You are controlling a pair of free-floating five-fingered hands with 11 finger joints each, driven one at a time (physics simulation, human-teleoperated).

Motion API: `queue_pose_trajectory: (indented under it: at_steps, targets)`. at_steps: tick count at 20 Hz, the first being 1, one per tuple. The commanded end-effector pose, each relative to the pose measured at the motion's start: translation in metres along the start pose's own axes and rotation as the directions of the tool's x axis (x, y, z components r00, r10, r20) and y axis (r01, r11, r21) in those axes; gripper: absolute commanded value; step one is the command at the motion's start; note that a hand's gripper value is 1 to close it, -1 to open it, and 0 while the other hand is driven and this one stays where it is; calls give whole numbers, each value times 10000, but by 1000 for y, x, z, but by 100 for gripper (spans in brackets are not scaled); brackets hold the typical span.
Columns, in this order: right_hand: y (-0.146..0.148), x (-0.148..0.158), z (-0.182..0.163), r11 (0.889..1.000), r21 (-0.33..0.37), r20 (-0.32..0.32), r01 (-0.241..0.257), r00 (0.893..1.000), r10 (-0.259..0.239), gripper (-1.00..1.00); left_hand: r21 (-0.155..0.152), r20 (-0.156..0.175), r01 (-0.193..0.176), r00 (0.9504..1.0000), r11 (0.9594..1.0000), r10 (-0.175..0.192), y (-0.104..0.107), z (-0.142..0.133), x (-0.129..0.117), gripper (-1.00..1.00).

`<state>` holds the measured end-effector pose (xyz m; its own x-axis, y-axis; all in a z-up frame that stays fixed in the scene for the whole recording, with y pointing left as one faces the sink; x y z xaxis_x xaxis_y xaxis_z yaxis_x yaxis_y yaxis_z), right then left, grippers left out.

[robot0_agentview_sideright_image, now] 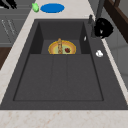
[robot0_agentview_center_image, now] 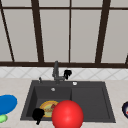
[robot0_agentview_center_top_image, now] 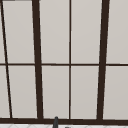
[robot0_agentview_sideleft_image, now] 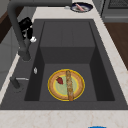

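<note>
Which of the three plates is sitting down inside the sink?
The yellow-rimmed plate carrying a breadstick lies in the sink basin; the blue plate and the dark plate rest on the counter at either side.

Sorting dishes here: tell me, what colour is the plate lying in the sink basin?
Yellow-orange rim with a pale green centre; the plate shows best in the left side view.

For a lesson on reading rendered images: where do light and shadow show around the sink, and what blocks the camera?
Front view: a red ball close to the camera hides the sink's front edge. Left side view: the basin walls look darker than its floor around the plate. Upper view: the window panes are evenly lit, without glare.
</note>
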<state>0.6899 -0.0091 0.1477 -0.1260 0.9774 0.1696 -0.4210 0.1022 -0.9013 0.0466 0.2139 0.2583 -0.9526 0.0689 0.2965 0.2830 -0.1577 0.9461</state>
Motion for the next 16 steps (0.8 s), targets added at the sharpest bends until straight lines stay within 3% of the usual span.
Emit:
queue_pose_trajectory:
  at_steps: [1,5,9,13,16]
  targets:
    - [24,-14,-2,9985,-467,3,292,9996,-293,100,0,0,0,10000,10000,0,0,0,0,0]
    - [29,-20,0,9898,-1115,401,883,9956,-843,100,0,0,0,10000,10000,0,0,0,0,0]
    - [31,-22,1,9793,-1666,707,1152,9920,-1047,100,0,0,0,10000,10000,0,0,0,0,0]
    - [15,-12,-2,9885,-1140,654,996,9936,-925,100,0,0,0,10000,10000,0,0,0,0,0]
    - [10,-13,2,9850,-1473,655,903,9945,-814,100,0,0,0,10000,10000,0,0,0,0,0]
